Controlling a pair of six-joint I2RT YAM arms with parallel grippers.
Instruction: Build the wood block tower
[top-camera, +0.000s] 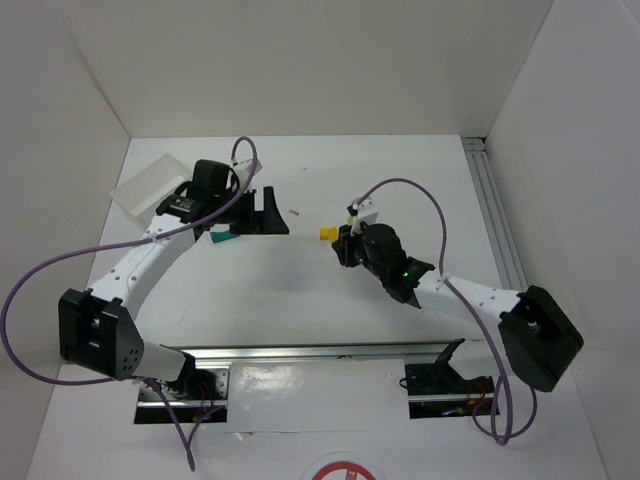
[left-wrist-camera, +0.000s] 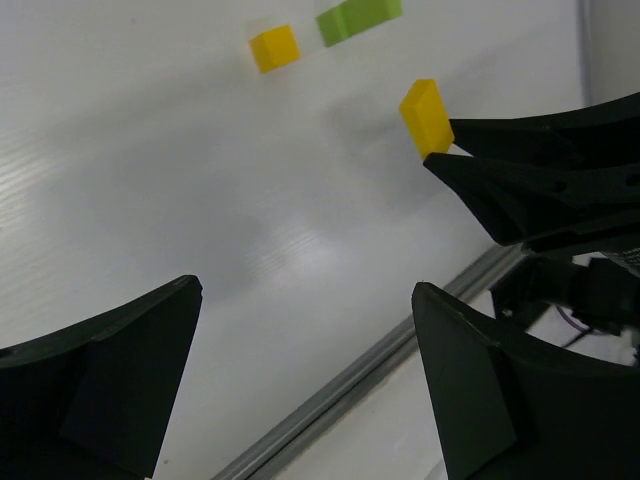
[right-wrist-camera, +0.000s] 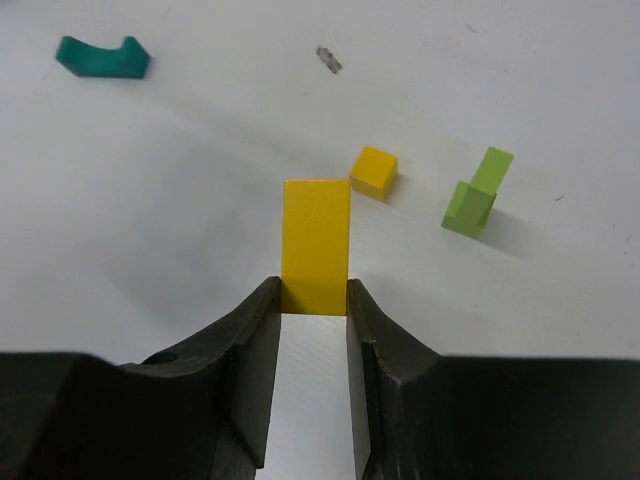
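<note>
While tight on yellow block (right-wrist-camera: 315, 245), right fingers (right-wrist-camera: 250, 350) near cube (right-wrist-camera: 373, 172) and green piece (right-wrist-camera: 477, 198); left fingers (left-wrist-camera: 110, 370) apart.

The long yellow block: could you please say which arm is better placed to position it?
Right. The right end effector is shut on the long yellow block; the left end effector is open, holding nothing.

The long block (right-wrist-camera: 315, 245) between the black fingers (right-wrist-camera: 250, 345) of the right claw (right-wrist-camera: 313, 295) is plain yellow. Just beyond it, rightwards, sit a yellow cube (right-wrist-camera: 373, 172) and a light green block (right-wrist-camera: 478, 192); far left, a teal arch (right-wrist-camera: 103, 57). The table (right-wrist-camera: 180, 220) is white.
</note>
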